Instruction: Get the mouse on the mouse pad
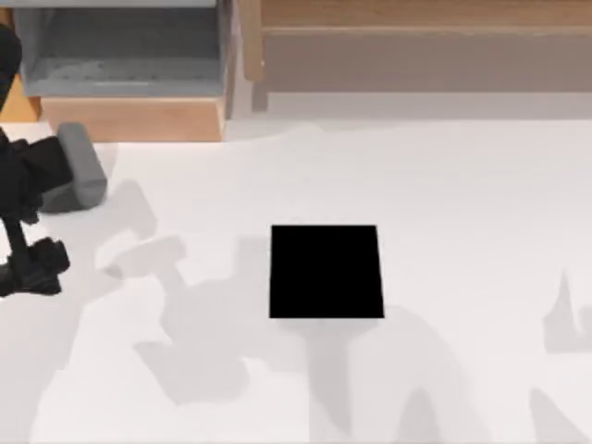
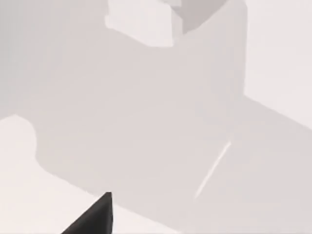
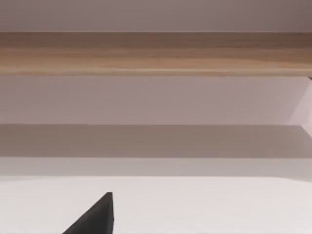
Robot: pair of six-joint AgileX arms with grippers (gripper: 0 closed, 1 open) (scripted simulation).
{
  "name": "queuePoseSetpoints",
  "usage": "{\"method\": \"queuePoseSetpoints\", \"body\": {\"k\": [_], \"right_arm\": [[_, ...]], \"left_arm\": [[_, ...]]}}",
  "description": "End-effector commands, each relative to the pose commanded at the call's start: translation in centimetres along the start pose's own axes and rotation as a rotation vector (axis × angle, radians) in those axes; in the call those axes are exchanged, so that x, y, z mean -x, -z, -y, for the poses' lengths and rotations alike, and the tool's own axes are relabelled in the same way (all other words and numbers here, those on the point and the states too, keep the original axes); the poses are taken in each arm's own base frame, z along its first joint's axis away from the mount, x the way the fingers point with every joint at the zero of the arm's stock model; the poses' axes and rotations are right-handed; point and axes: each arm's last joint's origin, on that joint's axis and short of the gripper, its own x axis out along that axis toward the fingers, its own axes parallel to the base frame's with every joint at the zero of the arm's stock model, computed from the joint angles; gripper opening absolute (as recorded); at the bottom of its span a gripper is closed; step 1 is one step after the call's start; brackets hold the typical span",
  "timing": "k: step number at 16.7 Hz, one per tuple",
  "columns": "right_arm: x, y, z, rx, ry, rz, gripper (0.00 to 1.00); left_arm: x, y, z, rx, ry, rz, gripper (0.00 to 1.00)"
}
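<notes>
You see a white table [image 1: 444,203] that takes most of the top view, with soft grey shadows on its near part. At the far left stands a grey box with wooden edges [image 1: 129,69]. Beside it, along the far edge, runs a long wooden rail [image 1: 416,14] above a grey panel [image 3: 156,100].
</notes>
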Motion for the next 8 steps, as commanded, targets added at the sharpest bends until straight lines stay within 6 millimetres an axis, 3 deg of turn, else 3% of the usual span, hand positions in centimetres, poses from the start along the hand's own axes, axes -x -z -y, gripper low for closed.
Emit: {"method": "queuePoseSetpoints", "body": {"k": [4, 8], "right_arm": [[0.0, 0.0, 0.0, 0.0, 0.0, 0.0, 1.0], [0.0, 0.0, 0.0, 0.0, 0.0, 0.0, 1.0]], "left_arm": [[-2.2, -2.5, -6.0, -0.143, 0.13, -0.064, 1.0], [-1.9, -4.0, -10.4, -0.239, 0.1, -0.077, 1.0]]}}
